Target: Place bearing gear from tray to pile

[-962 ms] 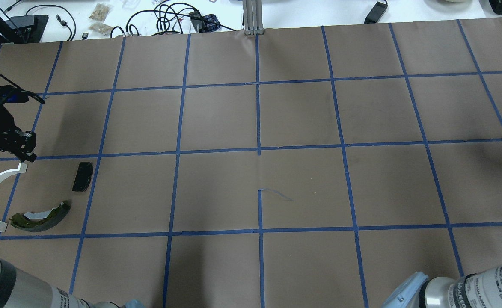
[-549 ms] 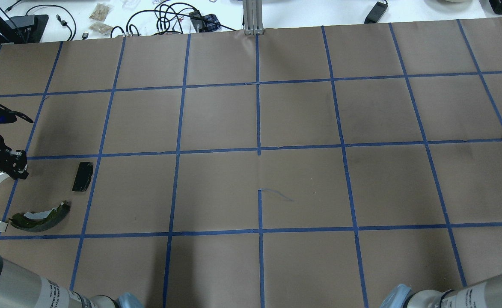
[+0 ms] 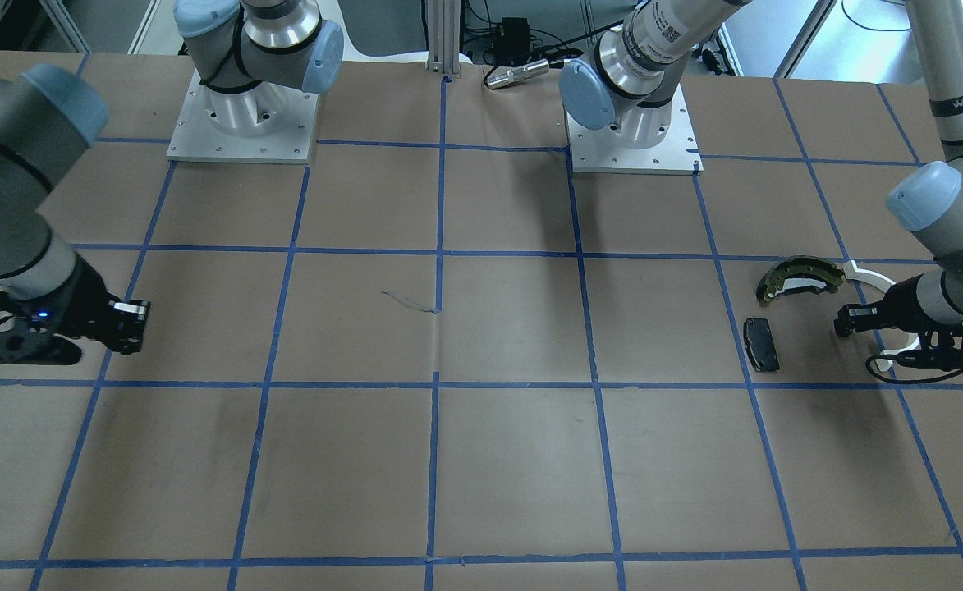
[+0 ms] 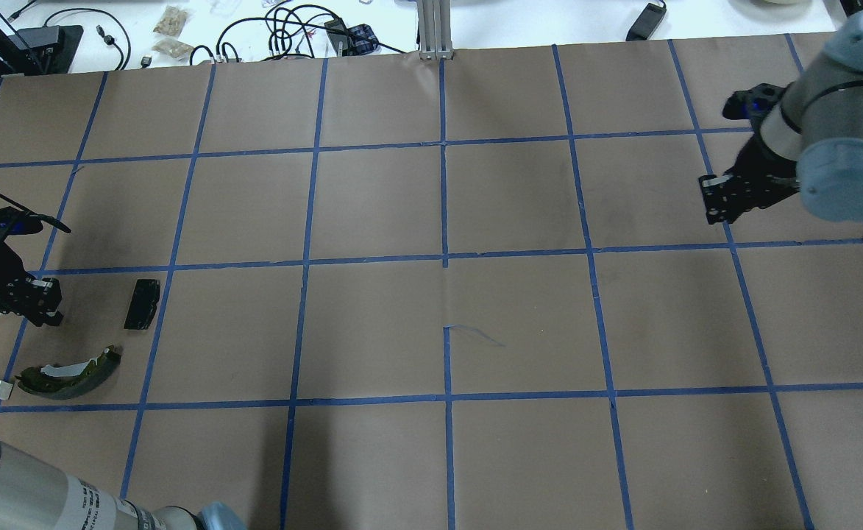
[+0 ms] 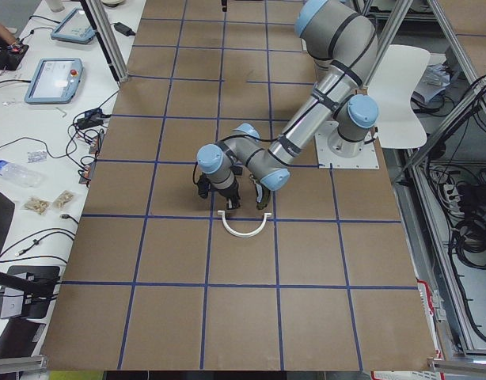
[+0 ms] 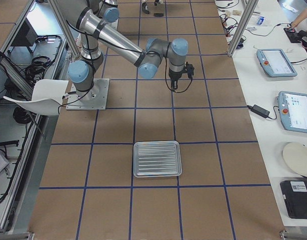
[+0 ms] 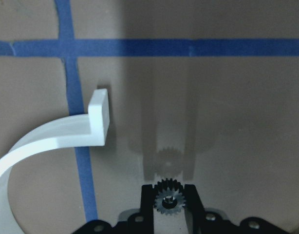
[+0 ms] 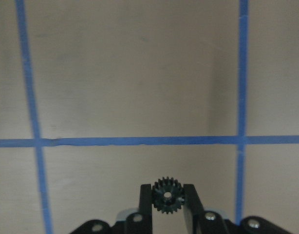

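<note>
- Left gripper (image 4: 48, 316): jaws closed on a small dark gear (image 7: 169, 201), toothed rim pinched from both sides, bore facing the wrist camera.
- The gear's shadow falls on the brown paper ahead of the fingers, so I judge it to be hanging above the surface, not resting on it.
- Just beside it, across a blue tape line (image 7: 84, 161), lies the squared end of the white half-ring (image 7: 47, 141). The two are not touching.
- This is the pile, close to the desk's left end and about midway between the robot's edge and the operators' edge. It is made up of the half-ring, the black brake pad (image 4: 142, 303) and the olive brake shoe (image 4: 70, 375).
- Right gripper (image 4: 712, 202): jaws likewise closed, on a second gear (image 8: 166, 196), over bare paper near the desk's right end and well apart from the pile.
- Tray (image 6: 157, 160): sits at the right end, outboard of the right gripper. The right-end view shows only its ridged floor and nothing on it, though a part this small could escape that coarse picture.
- Progress, as I judge it: pickup and carry are done for the left gear, which hangs at the pile's edge. It remains to lower it and open the jaws.
- The second gear has left the tray but has the whole length of the desk to cross, or a hand-over to make, before it joins the pile.
</note>
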